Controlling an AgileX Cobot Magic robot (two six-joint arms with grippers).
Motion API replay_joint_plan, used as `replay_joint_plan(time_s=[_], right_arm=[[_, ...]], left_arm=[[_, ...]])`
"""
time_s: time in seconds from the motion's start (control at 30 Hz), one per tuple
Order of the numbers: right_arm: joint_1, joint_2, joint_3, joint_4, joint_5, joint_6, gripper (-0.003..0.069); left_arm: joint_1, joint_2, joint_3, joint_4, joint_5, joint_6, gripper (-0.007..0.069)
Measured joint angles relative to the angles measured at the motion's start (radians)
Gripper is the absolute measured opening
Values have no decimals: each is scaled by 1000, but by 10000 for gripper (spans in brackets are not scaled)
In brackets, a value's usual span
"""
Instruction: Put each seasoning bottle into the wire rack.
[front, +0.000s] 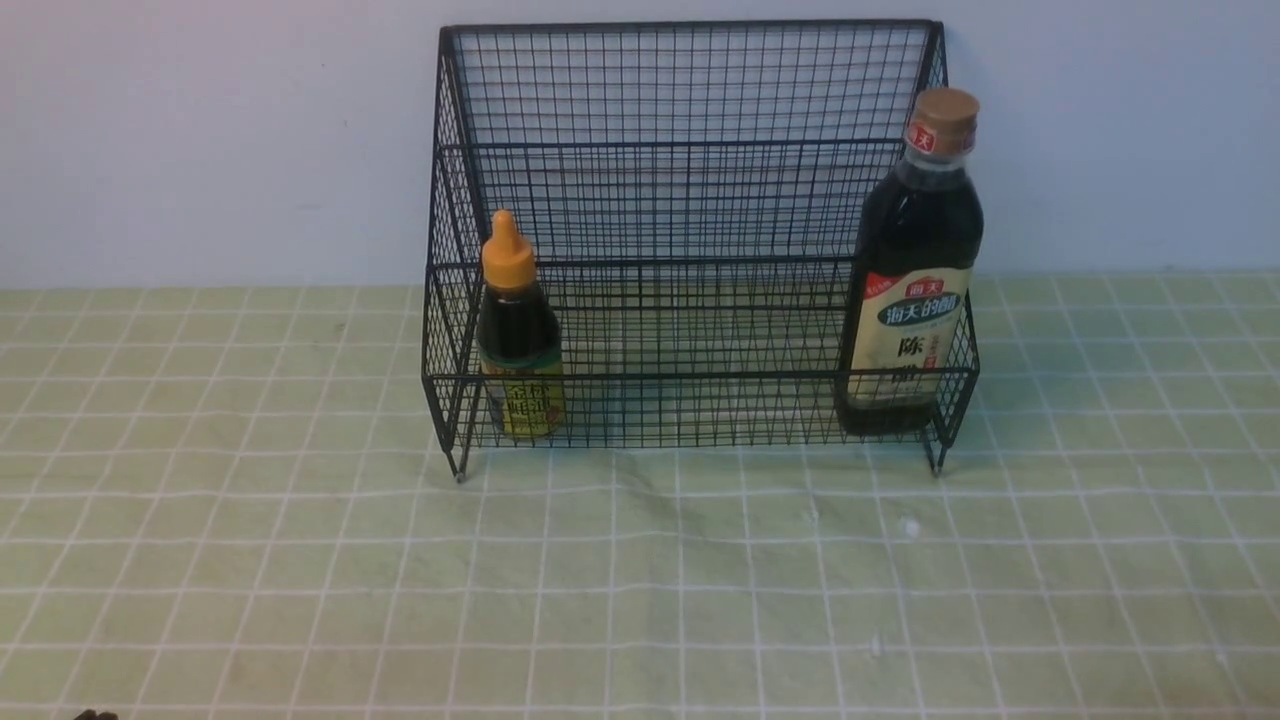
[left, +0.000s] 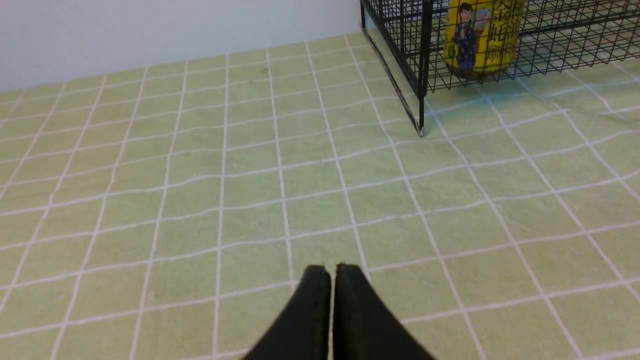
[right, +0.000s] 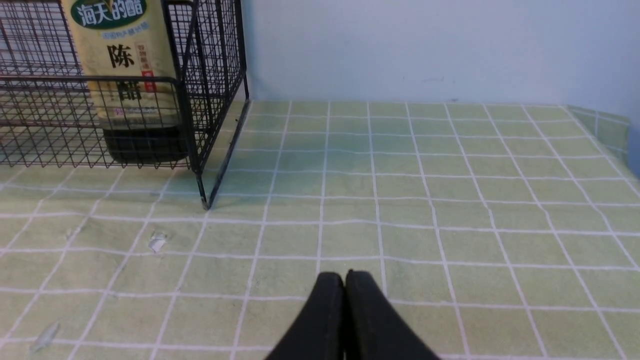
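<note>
Task looks done, nothing left to place; next move is just staying parked. Wire rack (front: 690, 200) on the bench (front: 640, 580) holds both: tall bottle (front: 912, 270) at its right end, small bottle (front: 518, 335) at its left end. My left hand (left: 332, 272) and right hand (right: 344, 280) are closed, empty, well short of the rack.

A pale green cloth (front: 640, 600) printed with a grid of thin white lines is spread flat over the whole table, faintly rippled near the middle. A plain pale blue-white wall (front: 200, 130) is seen along its far edge.
</note>
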Motion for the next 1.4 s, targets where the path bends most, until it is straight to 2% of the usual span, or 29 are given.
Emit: replay_joint_plan(time_s=[0.8, 1.03, 1.23, 1.4], right_arm=[[0, 0, 0, 0, 0, -1, -14], [0, 0, 0, -44, 0, -6, -14], [56, 0, 0, -11, 0, 52, -14], [61, 0, 0, 0, -1, 62, -14]], left_arm=[[0, 0, 0, 0, 2, 0, -7], [0, 0, 0, 1, 2, 0, -7], [0, 0, -1, 1, 5, 0, -7], [0, 0, -1, 1, 5, 0, -7]])
